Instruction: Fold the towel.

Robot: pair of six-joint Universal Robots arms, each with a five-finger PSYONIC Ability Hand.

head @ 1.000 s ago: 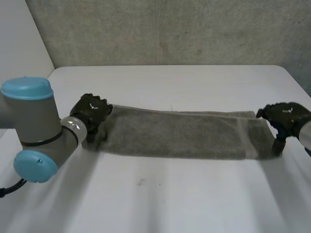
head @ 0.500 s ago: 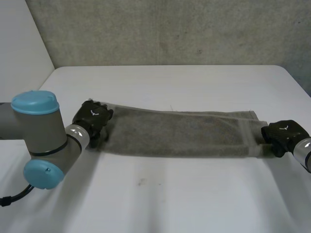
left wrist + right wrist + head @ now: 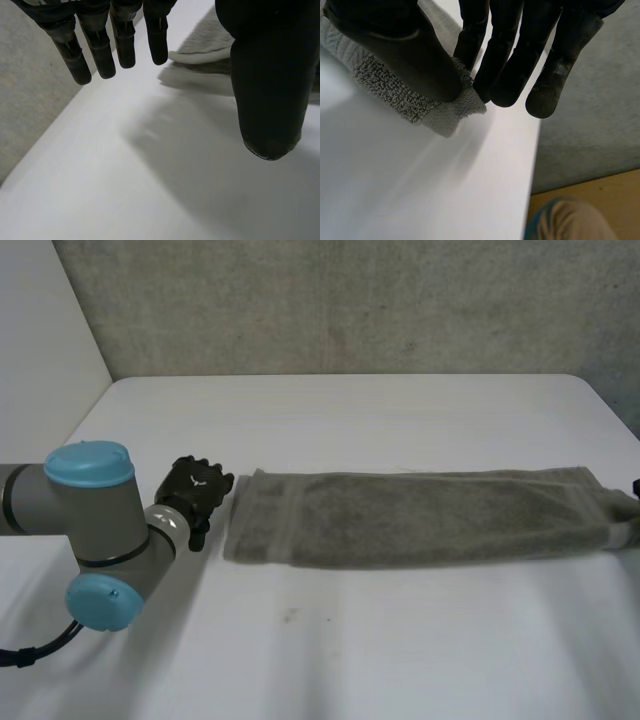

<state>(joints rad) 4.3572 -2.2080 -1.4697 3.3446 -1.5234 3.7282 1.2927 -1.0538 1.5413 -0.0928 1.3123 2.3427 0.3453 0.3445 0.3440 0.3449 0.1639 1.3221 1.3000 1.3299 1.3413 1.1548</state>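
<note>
Looks about halfway: got the towel down to a long strip (end-to-end fold still to do, probably). Got right hand pinching one end's corner, left hand spread, empty, beside the other.

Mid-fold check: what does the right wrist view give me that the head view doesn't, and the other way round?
From the right wrist view: the right hand pinching the towel's end corner between thumb and fingers, close to the table's edge. From the head view: the towel's whole length, lying as one long strip across the table, with the left hand beside its other end. In both: the grey towel on the white table.
</note>
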